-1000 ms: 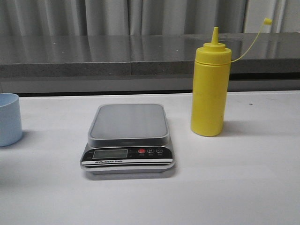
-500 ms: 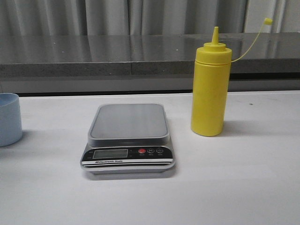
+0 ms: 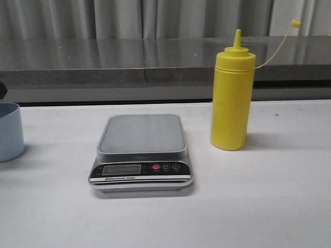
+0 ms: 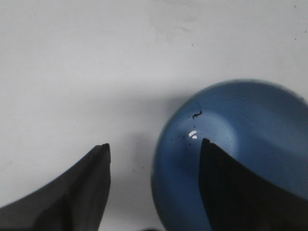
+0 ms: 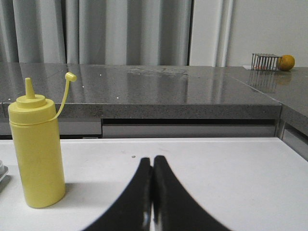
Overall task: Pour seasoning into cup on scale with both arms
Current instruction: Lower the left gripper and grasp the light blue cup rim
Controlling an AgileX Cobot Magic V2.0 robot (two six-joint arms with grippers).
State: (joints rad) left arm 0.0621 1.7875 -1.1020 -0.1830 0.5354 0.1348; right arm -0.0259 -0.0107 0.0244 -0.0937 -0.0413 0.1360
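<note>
The pale blue cup (image 3: 9,131) stands on the white table at the far left edge, cut off by the frame. The left wrist view looks down into the cup (image 4: 250,125). My left gripper (image 4: 155,144) is open above it, with one finger over the cup's inside and the other outside its rim. The scale (image 3: 141,151) sits mid-table with its platform bare. The yellow seasoning bottle (image 3: 232,95) stands upright to the right of the scale, cap hanging open on its tether. My right gripper (image 5: 152,159) is shut and empty, high over the table to the right of the bottle (image 5: 36,154).
A grey stone counter (image 3: 155,62) with curtains behind runs along the back of the table. A wire basket (image 5: 265,61) and an orange (image 5: 287,62) sit on the counter far right. A dark bit of my left arm (image 3: 1,89) shows above the cup.
A dark bit of my left arm has come into the front view at the left edge above the cup. The cup, scale and bottle have not moved.
</note>
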